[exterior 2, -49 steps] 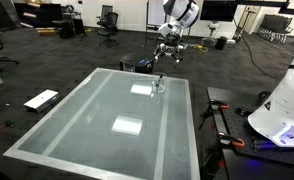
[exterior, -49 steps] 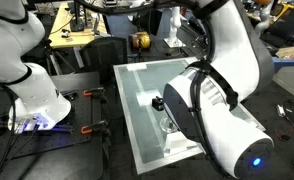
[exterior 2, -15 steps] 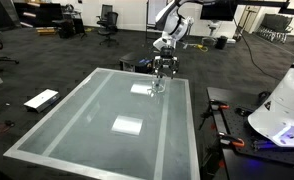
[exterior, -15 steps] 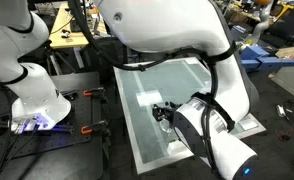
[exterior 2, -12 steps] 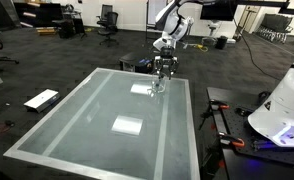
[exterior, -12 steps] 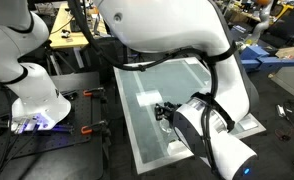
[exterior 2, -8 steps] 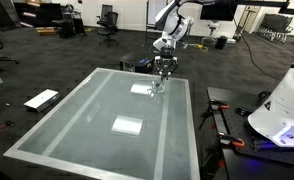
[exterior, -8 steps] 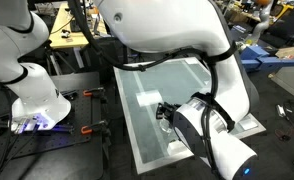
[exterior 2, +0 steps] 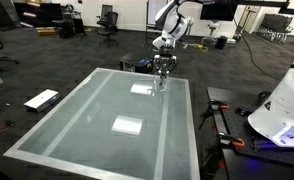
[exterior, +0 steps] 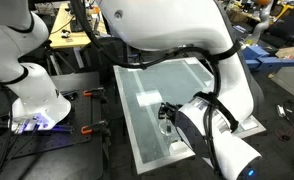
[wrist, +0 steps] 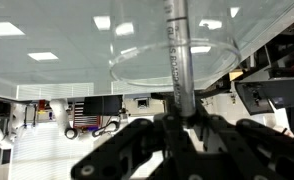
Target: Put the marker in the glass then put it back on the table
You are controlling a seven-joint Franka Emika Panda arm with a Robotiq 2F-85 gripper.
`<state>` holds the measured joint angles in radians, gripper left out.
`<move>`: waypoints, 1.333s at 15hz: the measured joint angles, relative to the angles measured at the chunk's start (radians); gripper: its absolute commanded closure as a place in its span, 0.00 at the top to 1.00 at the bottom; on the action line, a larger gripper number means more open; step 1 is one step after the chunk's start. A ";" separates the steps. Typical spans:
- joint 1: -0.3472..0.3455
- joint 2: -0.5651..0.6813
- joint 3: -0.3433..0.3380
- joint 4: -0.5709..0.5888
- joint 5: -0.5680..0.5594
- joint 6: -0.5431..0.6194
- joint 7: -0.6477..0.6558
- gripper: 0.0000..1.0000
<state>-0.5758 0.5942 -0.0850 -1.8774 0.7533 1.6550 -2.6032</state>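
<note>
Gripper [wrist: 177, 116] newly closed, marker [wrist: 177, 50] likely held, table [exterior 2: 82, 130]

Pale frosted table [exterior 2: 82, 120], two white light reflections [exterior 2: 127, 126], clear glass [exterior 2: 157, 87] near its far edge

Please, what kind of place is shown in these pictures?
Probably a robotics lab in an open office hall: office chairs stand on dark carpet, there is a wooden workbench, and a second white robot stands beside the table.
</note>
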 measured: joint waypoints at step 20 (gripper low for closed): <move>0.033 -0.034 -0.027 0.019 0.039 -0.062 0.000 0.05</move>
<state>-0.5424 0.5599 -0.1118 -1.8579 0.7927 1.5932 -2.6032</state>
